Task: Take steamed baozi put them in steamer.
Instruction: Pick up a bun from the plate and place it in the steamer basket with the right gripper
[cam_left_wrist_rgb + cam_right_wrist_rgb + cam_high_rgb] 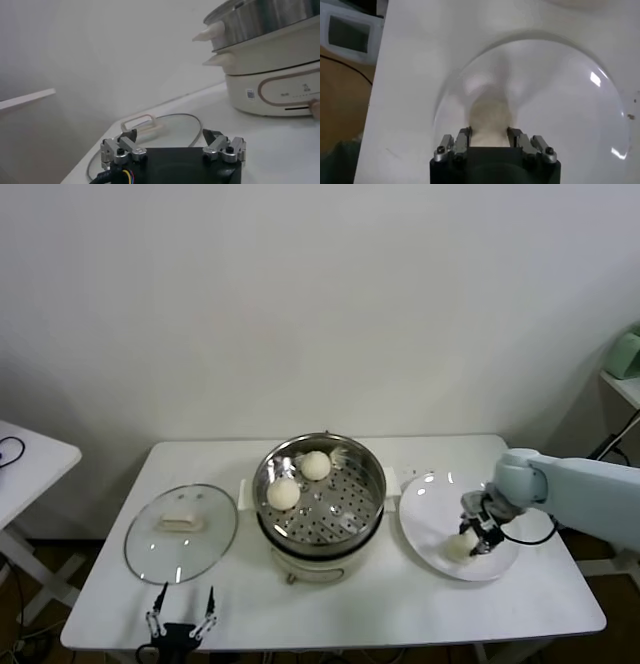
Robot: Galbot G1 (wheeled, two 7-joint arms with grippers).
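Note:
The steamer [372,484] stands mid-table, a steel pot with a perforated tray on a cream base. Two steamed baozi [316,465] [284,494] lie on its tray. Another baozi [459,546] sits on the white plate [425,504] to the right. My right gripper [478,536] is down on the plate with its fingers pressed against both sides of this bun. In the right wrist view the baozi [490,117] fills the gap of the right gripper [489,136]. My left gripper [181,616] waits open at the table's front left edge, holding nothing.
A round glass lid [181,532] lies flat on the table left of the steamer, just beyond the left gripper [172,140]. The steamer's base and side handle [270,45] rise close by in the left wrist view. A second table corner [30,454] stands at far left.

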